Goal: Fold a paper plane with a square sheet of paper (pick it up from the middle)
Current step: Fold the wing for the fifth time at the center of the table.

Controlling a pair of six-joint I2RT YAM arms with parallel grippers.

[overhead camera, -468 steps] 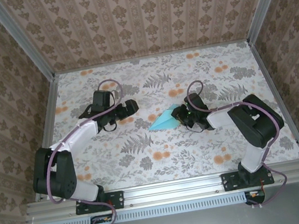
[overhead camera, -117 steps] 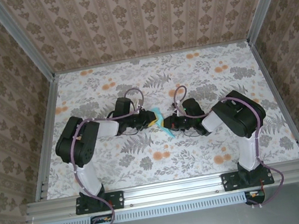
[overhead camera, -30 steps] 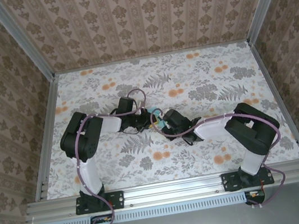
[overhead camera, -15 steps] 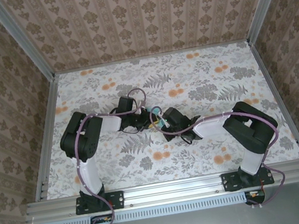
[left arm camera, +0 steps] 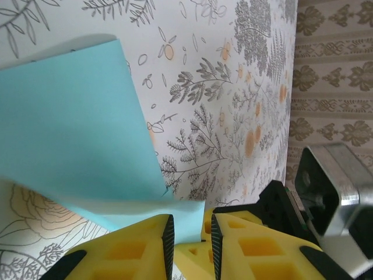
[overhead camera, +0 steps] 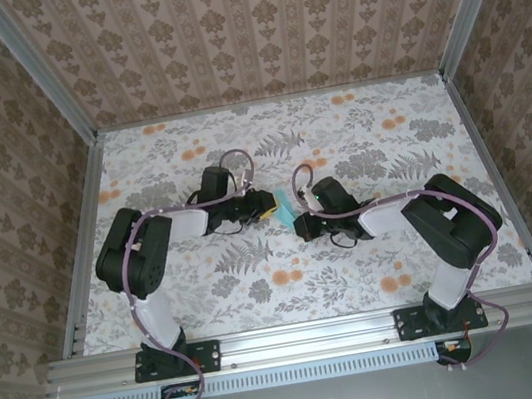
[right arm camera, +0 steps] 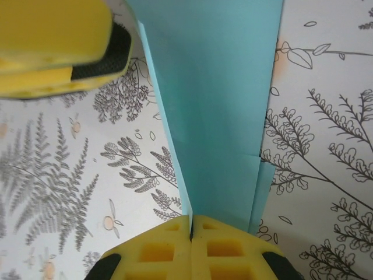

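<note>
The light-teal paper (overhead camera: pixel 285 205) is folded into a narrow strip with a centre crease and lies between the two grippers at mid-table. My right gripper (right arm camera: pixel 191 220) is shut on the crease at the near end of the paper (right arm camera: pixel 215 105); a lower flap sticks out to its right. My left gripper (left arm camera: pixel 191 224) is open, and the end of the paper (left arm camera: pixel 76 128) lies beyond its yellow fingertips. In the top view the left gripper (overhead camera: pixel 265 203) and right gripper (overhead camera: pixel 301 216) face each other closely.
The floral tablecloth (overhead camera: pixel 357 134) covers the table, with patterned walls on three sides. The right gripper's black body (left arm camera: pixel 326 175) sits right beside the left fingers. One left finger (right arm camera: pixel 58 41) shows at the upper left of the right wrist view.
The right wrist has swung back to the right and its gripper has drawn away from the left one. The left arm has shifted slightly left. More of the teal paper shows between them.
</note>
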